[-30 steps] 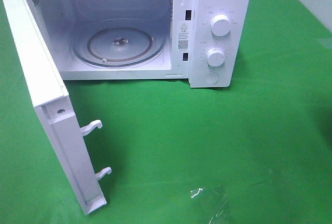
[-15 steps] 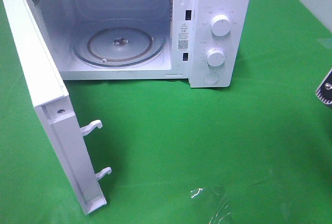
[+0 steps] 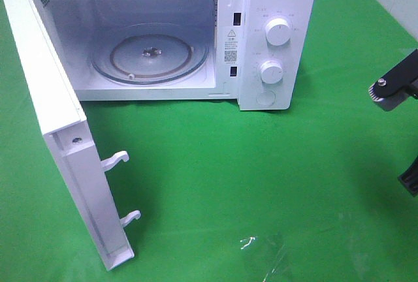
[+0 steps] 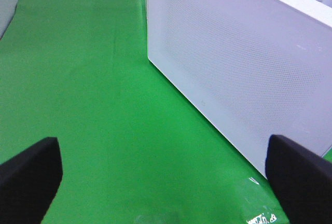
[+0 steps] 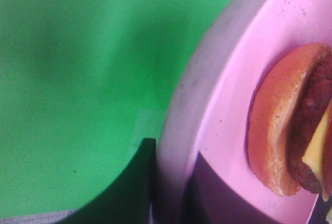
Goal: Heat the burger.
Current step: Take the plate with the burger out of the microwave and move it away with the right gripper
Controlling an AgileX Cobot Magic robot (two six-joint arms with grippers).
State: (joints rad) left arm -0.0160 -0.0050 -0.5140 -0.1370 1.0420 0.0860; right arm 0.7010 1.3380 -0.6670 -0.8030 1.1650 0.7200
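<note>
The burger (image 5: 290,125) lies on a pink speckled plate (image 5: 228,105), seen close up in the right wrist view with its brown bun, dark patty and a yellow cheese edge. My right gripper (image 5: 174,180) is shut on the plate's rim, one dark finger (image 5: 148,177) outside the rim and one on the plate's face. In the high view only parts of my right arm (image 3: 397,86) show at the right edge; burger and plate are out of that frame. My left gripper (image 4: 166,182) is open beside the outer face of the microwave door (image 4: 244,68), holding nothing.
The white microwave (image 3: 274,8) stands at the back with its door (image 3: 62,138) swung wide to the left. Its glass turntable (image 3: 150,53) is bare. Two knobs (image 3: 277,32) sit on its right panel. A clear plastic scrap (image 3: 268,249) lies on the green cloth.
My right arm has come into the high view from the right edge, moving leftward. The microwave and its door have not moved.
</note>
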